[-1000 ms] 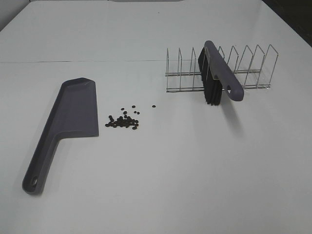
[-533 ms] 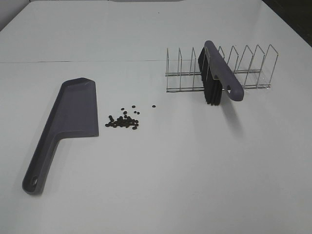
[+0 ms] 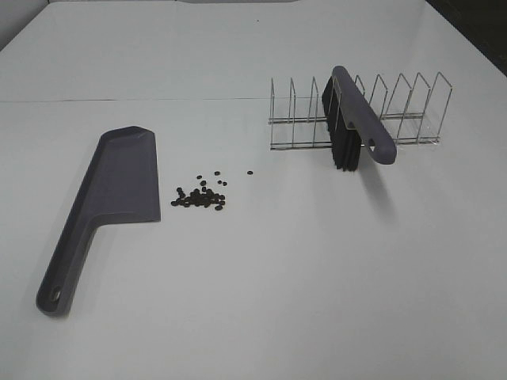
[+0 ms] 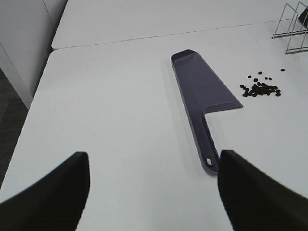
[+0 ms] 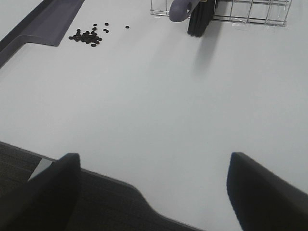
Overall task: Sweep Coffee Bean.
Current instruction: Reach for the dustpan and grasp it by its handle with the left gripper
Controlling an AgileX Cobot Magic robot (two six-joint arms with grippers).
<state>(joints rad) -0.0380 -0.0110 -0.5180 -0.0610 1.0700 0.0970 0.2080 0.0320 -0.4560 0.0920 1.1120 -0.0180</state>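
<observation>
A small heap of dark coffee beans (image 3: 200,196) lies on the white table (image 3: 277,277), with a few strays toward the rack; the coffee beans (image 4: 261,89) (image 5: 87,37) show in both wrist views. The purple-grey dustpan (image 3: 103,202) (image 4: 202,94) (image 5: 33,26) lies flat just left of the heap. The matching brush (image 3: 354,127) (image 5: 190,12) stands in a wire rack (image 3: 360,111). Neither arm shows in the high view. My left gripper (image 4: 151,180) hangs open, short of the dustpan handle. My right gripper (image 5: 151,185) is open over the table's front edge.
The wire rack (image 5: 250,12) stands at the back right with several empty slots. A seam (image 3: 127,100) runs across the table behind the dustpan. Dark floor (image 5: 72,202) lies below the front edge, and the table's left edge (image 4: 33,96) drops to the floor.
</observation>
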